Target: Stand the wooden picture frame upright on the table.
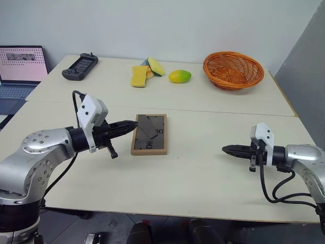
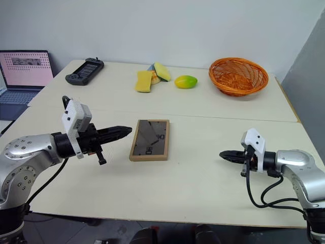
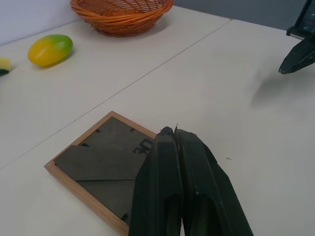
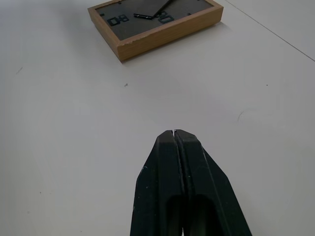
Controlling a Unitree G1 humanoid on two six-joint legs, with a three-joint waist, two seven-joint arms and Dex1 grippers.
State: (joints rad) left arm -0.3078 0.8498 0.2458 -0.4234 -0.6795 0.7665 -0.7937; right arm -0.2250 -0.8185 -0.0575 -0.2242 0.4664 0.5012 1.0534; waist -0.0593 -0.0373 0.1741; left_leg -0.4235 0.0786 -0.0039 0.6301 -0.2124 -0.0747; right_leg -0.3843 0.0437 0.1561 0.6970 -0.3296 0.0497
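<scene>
Face-down near the middle of the desk [image 1: 203, 173], the picture frame [image 1: 150, 133] lies flat with its dark grey back and folded triangular stand showing, just in front of the seam between the two slabs. The left hand [image 1: 133, 123], fingers pressed together and holding nothing, hovers beside the frame's near-left corner, its tips at the wooden edge; contact cannot be confirmed. The right hand [image 1: 226, 149], also closed and empty, sits well apart on the other side, pointing toward the frame.

Judging by its look, the frame is light and rigid, with a smooth wooden rim that may slide on the slick surface rather than tip. Its front, possibly glazed, is turned down, so a hard drop could damage it. The raised wooden edges on the long sides look like the best hold; the thin stand flap and metal clips look too weak to lift by.

Open surface surrounds the frame on every side. A mango [image 1: 180, 76], sponges [image 1: 144, 73], a basket [image 1: 233, 70] and a game controller [image 1: 79, 66] stand well back on the far slab, and the desk's near edge is a comfortable way off.
</scene>
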